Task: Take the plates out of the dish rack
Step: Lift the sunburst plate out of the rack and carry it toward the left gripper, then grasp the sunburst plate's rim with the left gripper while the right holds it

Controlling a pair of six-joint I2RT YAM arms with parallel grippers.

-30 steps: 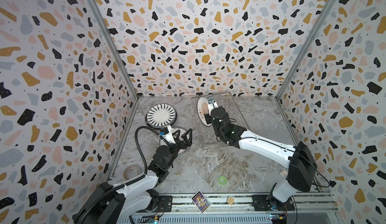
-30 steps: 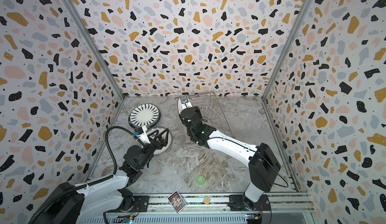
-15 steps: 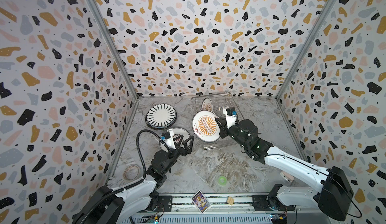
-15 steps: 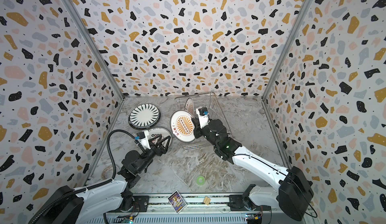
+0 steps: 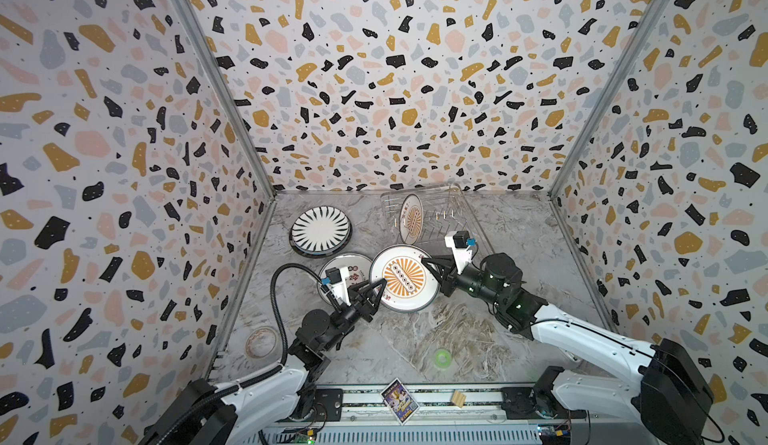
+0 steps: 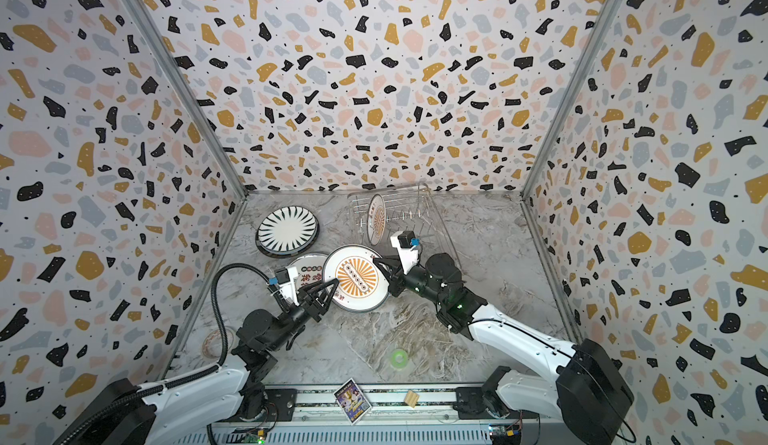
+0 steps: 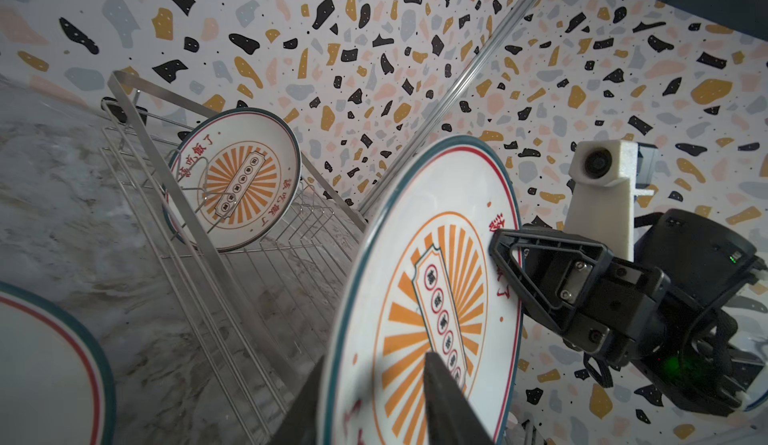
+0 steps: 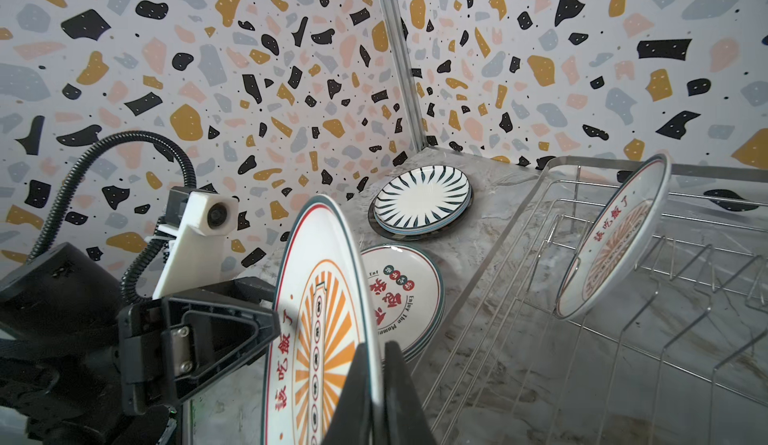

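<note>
The grey desk (image 5: pixel 519 222) holds the shiny dish rack (image 5: pixel 451 218) at the back. One orange sun plate, the leaning plate (image 5: pixel 411 218), stands on its edge inside the rack at the left end. A striped plate (image 5: pixel 320 230) lies on top of a small stack on the desk, left of the rack. A red-letter plate (image 5: pixel 349 262) lies flat nearer the arms. Another orange sun plate, the lifted plate (image 5: pixel 403 277), is up in the air, out of the rack, between both arms. The left claw (image 5: pixel 379 286) is closing around its left rim. The right claw (image 5: pixel 430 267) is squeezed tight on its right rim. A small green ring (image 5: pixel 442 357) lies near the front.
</note>
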